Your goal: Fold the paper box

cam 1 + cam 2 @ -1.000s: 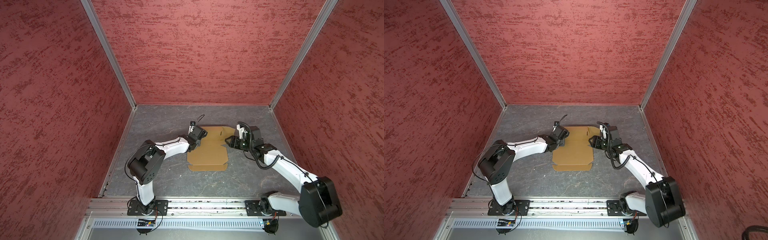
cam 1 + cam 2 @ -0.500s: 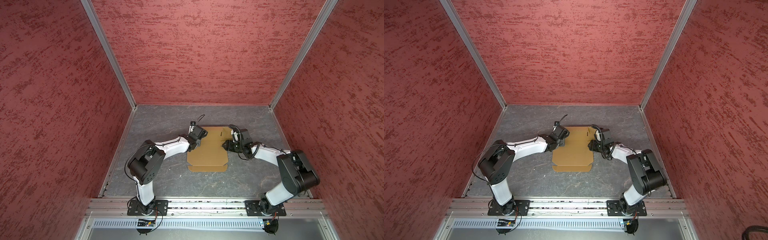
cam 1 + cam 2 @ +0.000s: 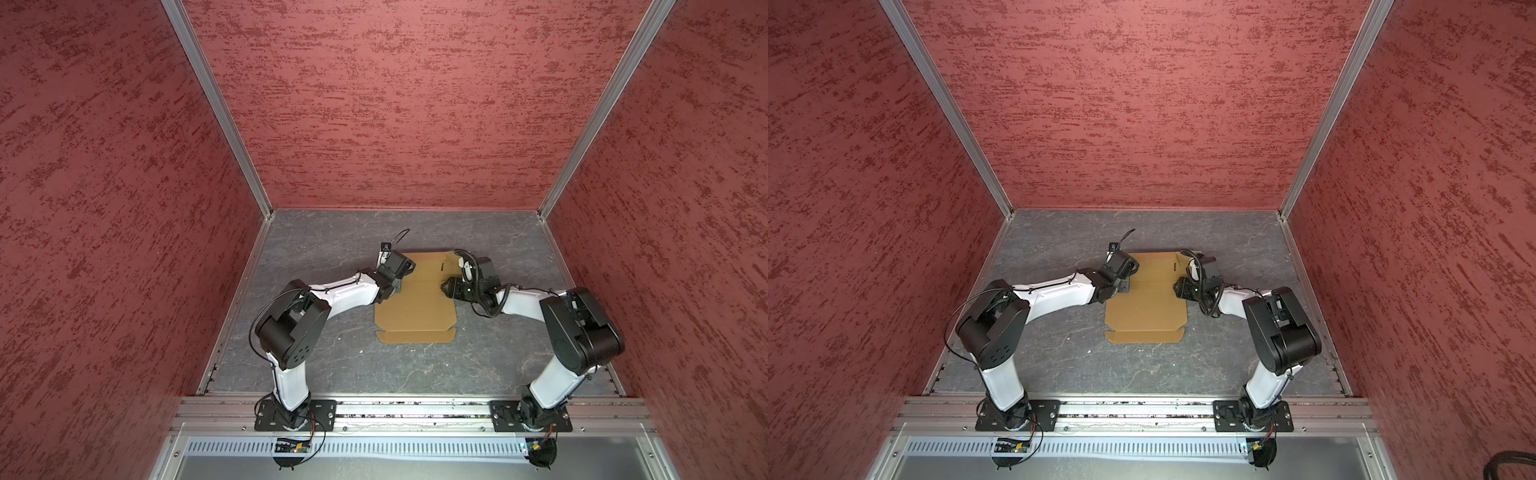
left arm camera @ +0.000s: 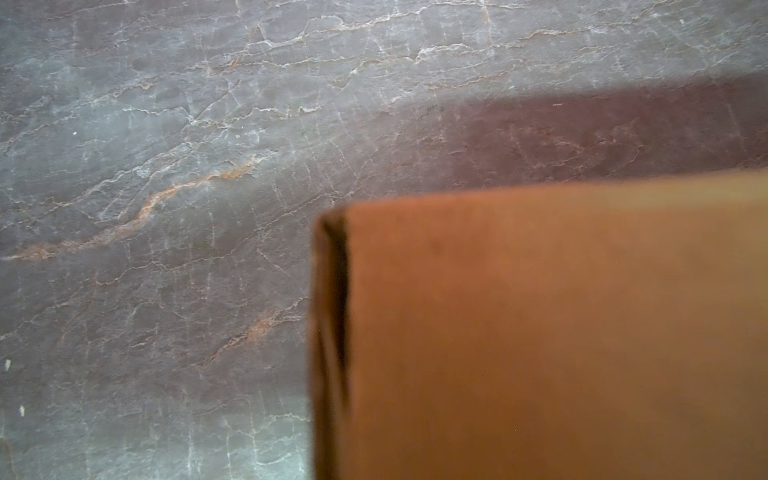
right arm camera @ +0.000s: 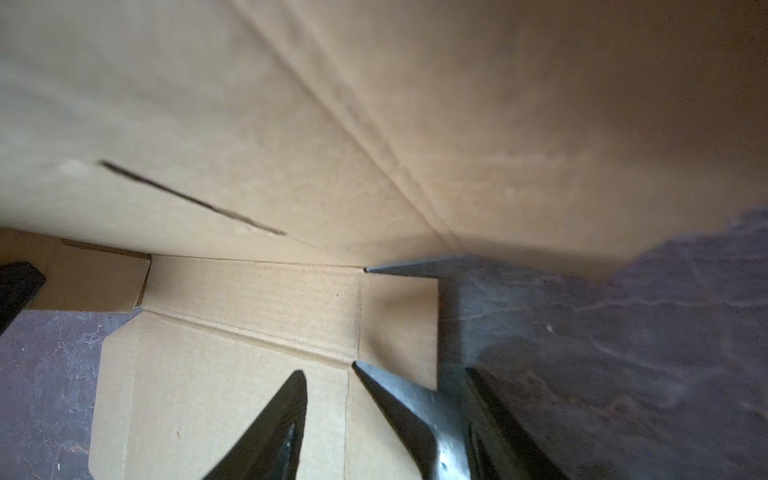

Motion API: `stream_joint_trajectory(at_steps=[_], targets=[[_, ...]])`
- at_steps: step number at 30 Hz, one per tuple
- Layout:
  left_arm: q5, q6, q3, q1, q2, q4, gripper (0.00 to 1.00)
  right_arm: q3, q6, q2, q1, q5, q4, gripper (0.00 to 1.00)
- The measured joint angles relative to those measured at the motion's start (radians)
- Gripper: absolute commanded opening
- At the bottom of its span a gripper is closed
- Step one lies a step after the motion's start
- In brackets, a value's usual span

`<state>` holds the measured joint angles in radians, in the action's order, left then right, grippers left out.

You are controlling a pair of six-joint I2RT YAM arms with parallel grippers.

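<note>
Item: paper box (image 3: 415,309), centre of frame on the grey table (image 3: 332,353), main panel flat, upper side flaps lifting.
My left pincer (image 3: 392,287): closed at the box's left edge; grip on the cardboard unclear.
My right pincer (image 3: 444,286): half open, empty.
Outstanding: nearly every fold, I judge.

This is a robotics lab test cell. Red textured wall panels (image 3: 395,104) in aluminium framing (image 3: 218,104) enclose a grey stone-patterned tabletop (image 3: 332,232). A white robot arm (image 3: 345,291) is bolted at each end of the front rail (image 3: 415,409).
</note>
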<state>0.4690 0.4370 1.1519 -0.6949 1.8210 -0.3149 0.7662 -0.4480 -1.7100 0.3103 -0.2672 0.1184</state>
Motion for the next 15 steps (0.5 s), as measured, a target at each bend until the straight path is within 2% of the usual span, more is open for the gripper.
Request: stream_joint_trajectory(at_steps=[15], targets=[[0.002, 0.000, 0.000, -0.002, 0.002, 0.001, 0.05, 0.021, 0.040, 0.001, 0.023, -0.097, 0.057, 0.56]])
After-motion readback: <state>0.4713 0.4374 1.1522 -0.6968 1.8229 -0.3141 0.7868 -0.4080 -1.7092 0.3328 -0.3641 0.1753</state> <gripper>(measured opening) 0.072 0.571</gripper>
